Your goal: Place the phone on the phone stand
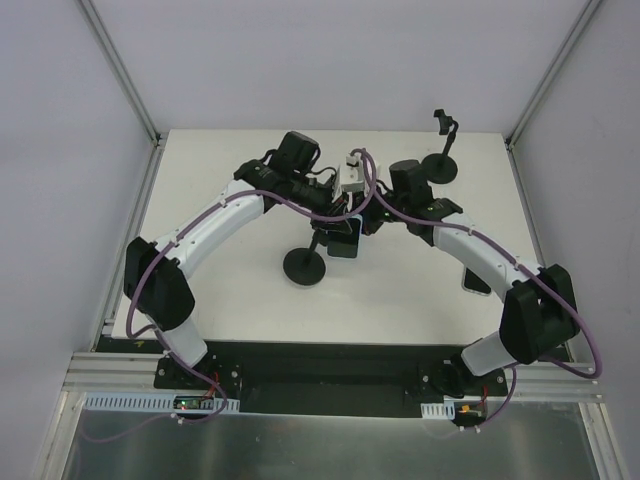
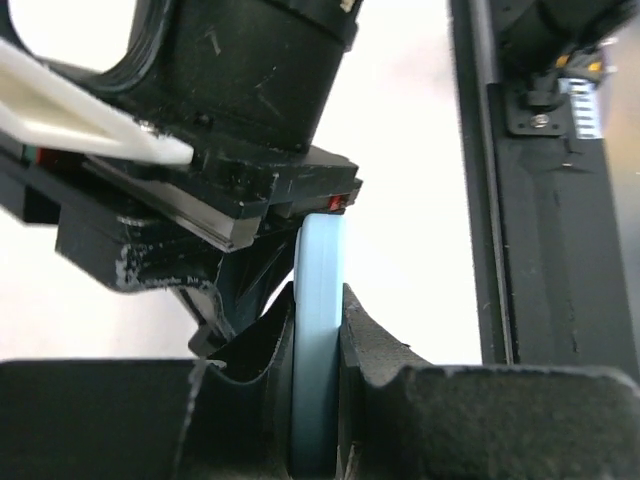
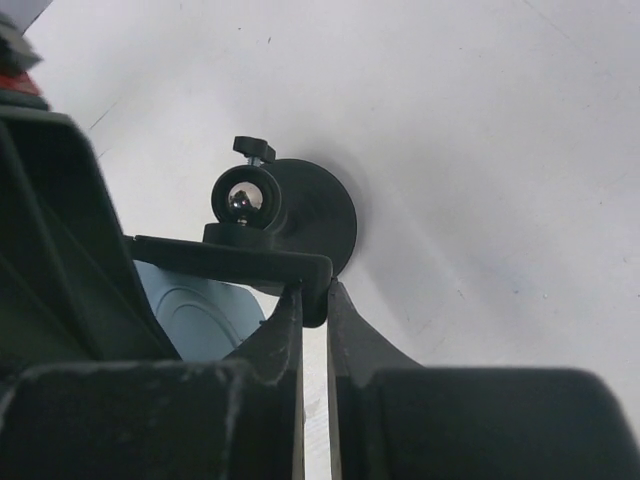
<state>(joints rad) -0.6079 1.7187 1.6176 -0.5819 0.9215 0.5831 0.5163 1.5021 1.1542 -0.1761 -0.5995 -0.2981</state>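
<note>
The left gripper squeezes the thin light-blue phone tight between its fingers, and the right gripper pinches the clamp bar of the black round-foot phone stand.

Lab rig; white enclosure; aluminium frame

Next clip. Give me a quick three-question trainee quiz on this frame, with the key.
1. Choose one: the left gripper is shut on A) the light-blue phone, B) a cable, C) nothing.
2. True or false: only one phone stand is in view.
3. Fill in: the clamp bar of the near stand is pinched by the ____ gripper.
Key: 1 A. 2 false; a far stand is also there. 3 right, meaning the right gripper.
</note>
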